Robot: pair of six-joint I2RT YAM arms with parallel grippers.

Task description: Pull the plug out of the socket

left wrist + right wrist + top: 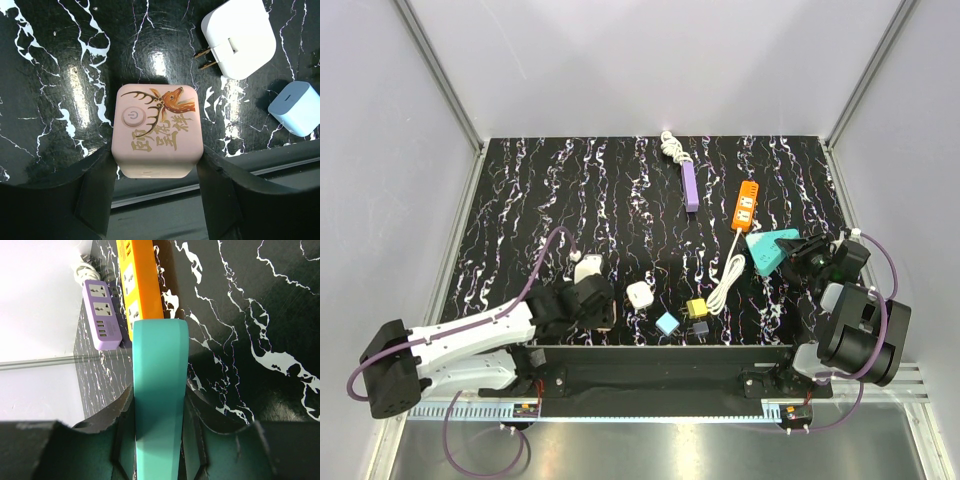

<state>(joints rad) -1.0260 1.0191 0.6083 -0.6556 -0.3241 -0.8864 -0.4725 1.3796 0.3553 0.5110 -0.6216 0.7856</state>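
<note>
My left gripper (pixel 155 167) is shut on a pink cube adapter (pixel 157 130) with a deer print and a power button, near the table's front edge (pixel 588 267). In my right gripper (pixel 159 410), shut, is a teal block (pixel 159 370), seen as a wedge (pixel 770 248) in the top view. Its far end sits by the near end of the orange socket strip (pixel 746 205); I cannot tell if they touch. A purple socket strip (pixel 690 186) lies further back. A white plug (pixel 239 37) with two prongs lies loose beside the cube. No plug shows in either strip.
A light blue charger (pixel 667 323), a yellow cube (pixel 697 307) and a small dark cube (pixel 701 326) lie near the front edge. The orange strip's white cable (pixel 728 275) runs toward them. Grey walls enclose the black marbled table (pixel 530 200).
</note>
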